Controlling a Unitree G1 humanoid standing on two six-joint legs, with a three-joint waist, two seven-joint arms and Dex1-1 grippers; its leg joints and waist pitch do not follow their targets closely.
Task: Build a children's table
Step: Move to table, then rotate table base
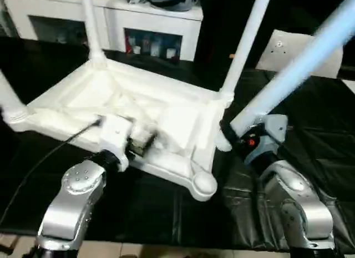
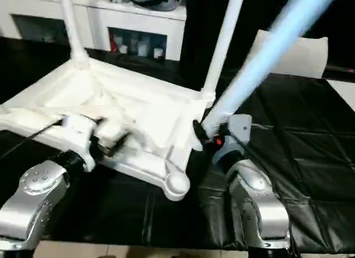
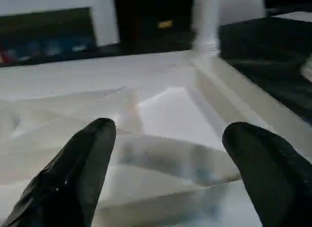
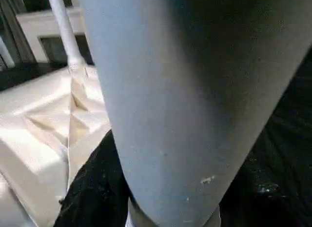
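Note:
The white tabletop lies upside down on the black mat, ribbed underside up. Three white legs stand in its corner sockets: one at the back left, one at the back right, one at the far left. The near corner socket holds nothing. My left gripper hovers over the tabletop's near rim, open, its black fingers spread above the ribs. My right gripper is shut on the thick end of a fourth leg, which slants up and away to the right beside the tabletop's right edge.
A white cabinet with glass doors stands behind the table. A flat white sheet with a small hole leans at the back right. Black quilted mat covers the work surface. A black cable runs to my left wrist.

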